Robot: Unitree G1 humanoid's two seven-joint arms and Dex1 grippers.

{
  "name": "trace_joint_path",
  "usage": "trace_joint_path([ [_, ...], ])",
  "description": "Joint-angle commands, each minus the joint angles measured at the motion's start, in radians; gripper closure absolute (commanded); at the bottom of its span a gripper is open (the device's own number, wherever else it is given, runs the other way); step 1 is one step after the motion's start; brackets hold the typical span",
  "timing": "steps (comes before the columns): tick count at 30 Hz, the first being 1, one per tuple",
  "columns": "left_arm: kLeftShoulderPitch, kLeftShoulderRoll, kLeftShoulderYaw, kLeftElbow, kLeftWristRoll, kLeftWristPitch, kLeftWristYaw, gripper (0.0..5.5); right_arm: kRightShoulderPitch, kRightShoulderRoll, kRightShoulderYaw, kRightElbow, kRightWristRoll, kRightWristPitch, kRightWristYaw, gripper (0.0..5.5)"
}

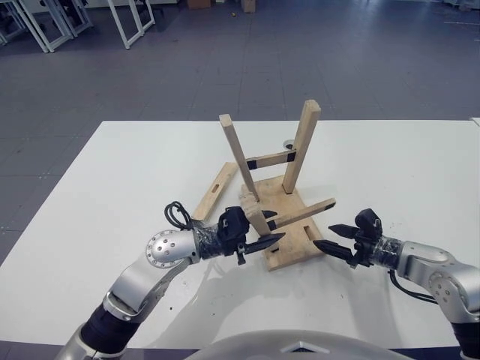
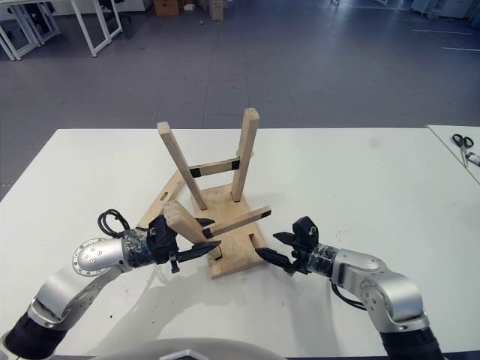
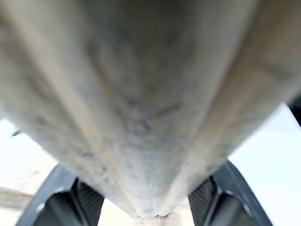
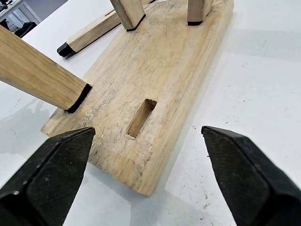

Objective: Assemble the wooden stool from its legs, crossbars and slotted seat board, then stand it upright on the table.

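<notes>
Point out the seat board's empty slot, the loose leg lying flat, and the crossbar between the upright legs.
empty slot [image 4: 141, 117], right wrist view, middle of its opening.
loose leg [image 1: 214, 192], left eye view, mid-length.
crossbar [image 1: 270, 158], left eye view, its middle.

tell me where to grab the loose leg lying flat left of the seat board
Probably mid-length, across its long sides, from straight above: the leg lies flat on the table, a slim straight bar, with the seat board close to its far end.
</notes>
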Motion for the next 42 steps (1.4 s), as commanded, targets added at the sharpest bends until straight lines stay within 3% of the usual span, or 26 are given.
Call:
trace_joint_path([
  [1,-0.001,0.25,-0.161,0.283,0.241,0.387,-0.064,3.46,-0.006,0.022,-0.009,-0.023,-0.013,0.032,-0.047,1.32],
  [8,0.008,0.234,-0.117,0.326,0.12,0.315,-0.083,3.46,0.02,0.015,0.003,-0.029,-0.028,0.029,-0.051,1.32],
  [12,-0.044,0.196,-0.023,0.328,0.042,0.192,-0.128,3.46,0.029,-0.004,0.025,-0.014,-0.069,0.012,-0.052,1.32],
  [20,-0.056,0.157,0.021,0.274,0.002,0.105,-0.179,3.46,0.007,0.046,0.041,-0.003,-0.109,0.02,-0.086,1.32],
  [21,-0.052,0.138,0.034,0.27,-0.018,0.091,-0.178,3.1,0.008,0.052,0.043,-0.005,-0.113,0.021,-0.09,1.32],
  [26,-0.064,0.031,0.126,0.281,-0.055,0.034,-0.173,2.3,0.003,0.059,0.044,0.001,-0.127,0.026,-0.089,1.32],
  [31,0.002,0.105,0.236,0.224,-0.063,0.135,-0.162,1.49,0.023,0.056,0.035,-0.014,-0.133,0.025,-0.087,1.32],
  [34,0.101,0.085,0.334,0.173,-0.025,0.184,-0.026,0.95,0.037,0.059,0.023,-0.02,-0.135,0.024,-0.092,1.32],
  [42,0.112,-0.194,0.415,0.223,0.12,0.257,0.438,0.92,0.024,0.084,0.03,-0.031,-0.143,0.027,-0.11,1.32],
])
